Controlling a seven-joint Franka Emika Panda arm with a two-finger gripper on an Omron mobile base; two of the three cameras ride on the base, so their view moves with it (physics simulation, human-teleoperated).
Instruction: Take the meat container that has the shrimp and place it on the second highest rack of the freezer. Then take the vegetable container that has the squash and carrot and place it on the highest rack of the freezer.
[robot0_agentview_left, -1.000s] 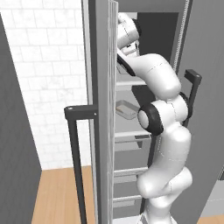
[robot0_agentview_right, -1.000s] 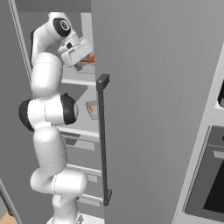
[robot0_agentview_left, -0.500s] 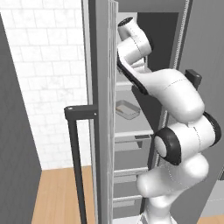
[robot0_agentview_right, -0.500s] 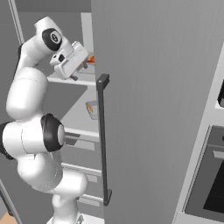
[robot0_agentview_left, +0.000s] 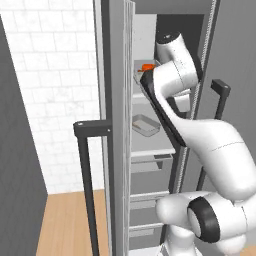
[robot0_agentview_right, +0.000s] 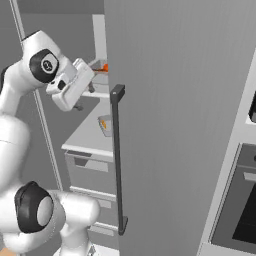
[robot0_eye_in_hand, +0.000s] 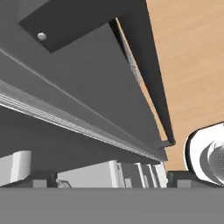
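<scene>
Left base view: the arm covers much of the open freezer (robot0_agentview_left: 150, 145); orange squash and carrot (robot0_agentview_left: 147, 66) peek out on the highest rack (robot0_agentview_left: 142, 95), a shallow tray (robot0_agentview_left: 145, 125) sits a shelf lower. Right base view: the gripper (robot0_agentview_right: 84, 97) hangs outside, jaws wide, empty; the shrimp (robot0_agentview_right: 103, 124) is barely legible. Hand view: grey door panels and wood floor (robot0_eye_in_hand: 192, 65).
</scene>
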